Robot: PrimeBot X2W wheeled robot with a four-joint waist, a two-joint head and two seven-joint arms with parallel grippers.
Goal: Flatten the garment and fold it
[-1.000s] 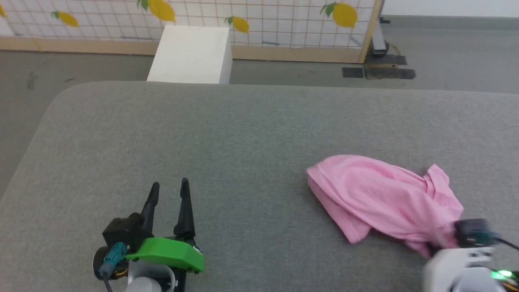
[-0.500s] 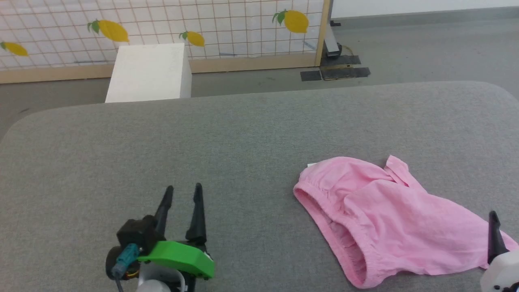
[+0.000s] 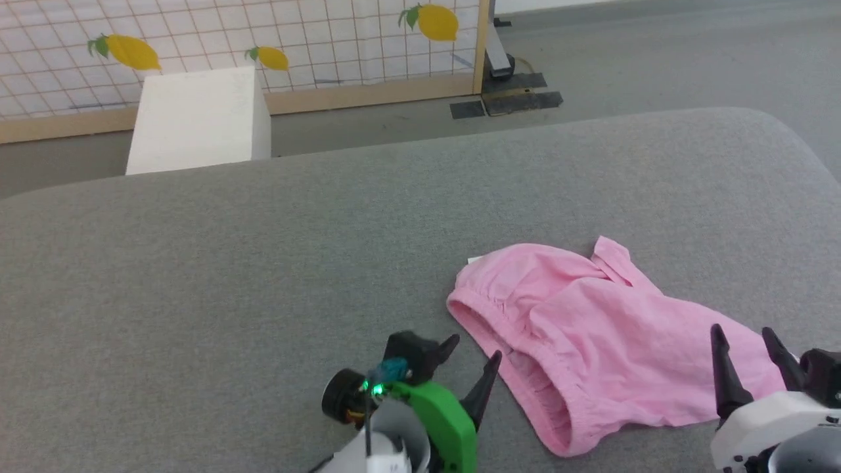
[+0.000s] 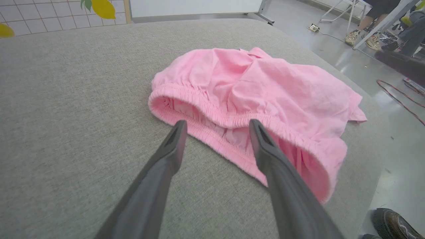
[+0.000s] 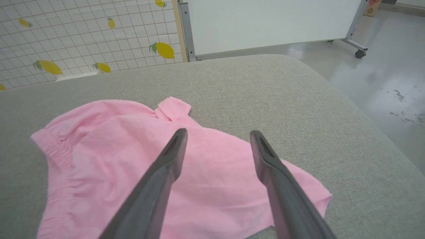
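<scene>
The garment (image 3: 591, 328) is a light pink pair of shorts lying rumpled on the grey padded table (image 3: 263, 263), right of centre, its gathered waistband (image 4: 212, 116) facing the near left. My left gripper (image 3: 473, 358) is open, its tips just short of the waistband, nothing between the fingers (image 4: 176, 139). My right gripper (image 3: 746, 338) is open too, hovering over the garment's right end (image 5: 215, 166) and holding nothing. A small flap of cloth (image 5: 174, 108) sticks up at the far edge.
A white box (image 3: 197, 118) stands on the floor beyond the table's far edge, in front of a lemon-patterned screen (image 3: 263, 39). The table's right edge (image 5: 348, 99) drops to the shiny floor. A person's feet (image 4: 362, 36) and cables (image 4: 398, 96) show at the far right.
My right gripper has let go of the garment and opened; the cloth now lies spread wider. My left gripper has swung right toward the waistband. The head camera has turned right.
</scene>
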